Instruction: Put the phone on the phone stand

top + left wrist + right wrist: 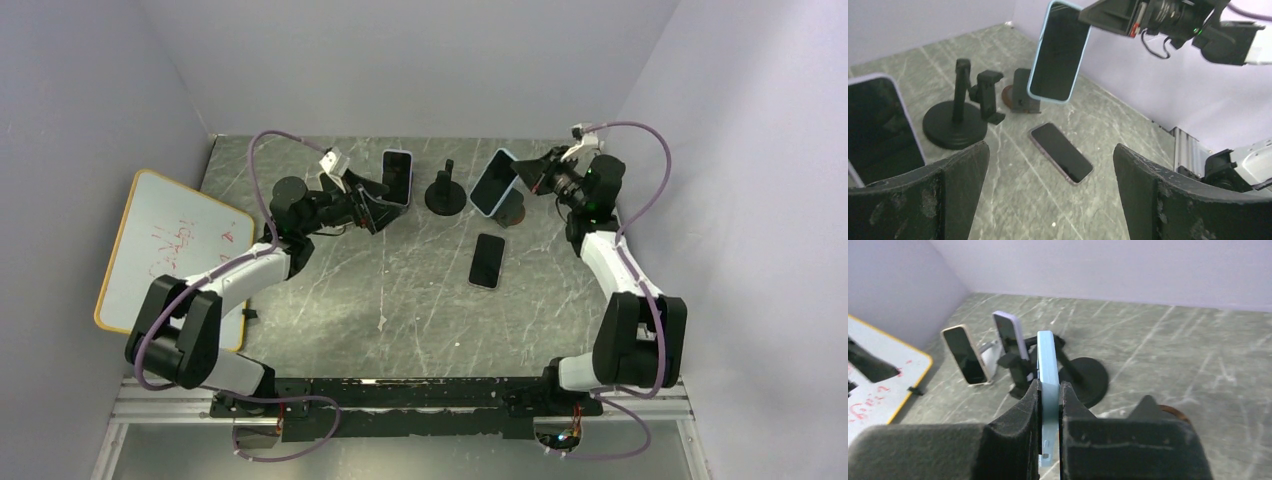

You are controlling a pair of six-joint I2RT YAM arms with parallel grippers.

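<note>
My right gripper (527,172) is shut on a light-blue-cased phone (494,182), gripping its edge between both pads in the right wrist view (1048,365). It holds the phone tilted in the air just above a small dark stand with a brown base (514,211); this stand also shows in the left wrist view (1020,92), behind the phone's lower end (1058,50). A black round-based stand (445,192) is to the left. My left gripper (380,210) is open and empty (1050,200).
A dark phone (487,260) lies flat mid-table (1060,152). A lilac-cased phone (397,177) stands propped near my left gripper. A beige-cased phone (964,355) leans on a white stand. A whiteboard (165,250) lies at the left. Walls close the back and sides.
</note>
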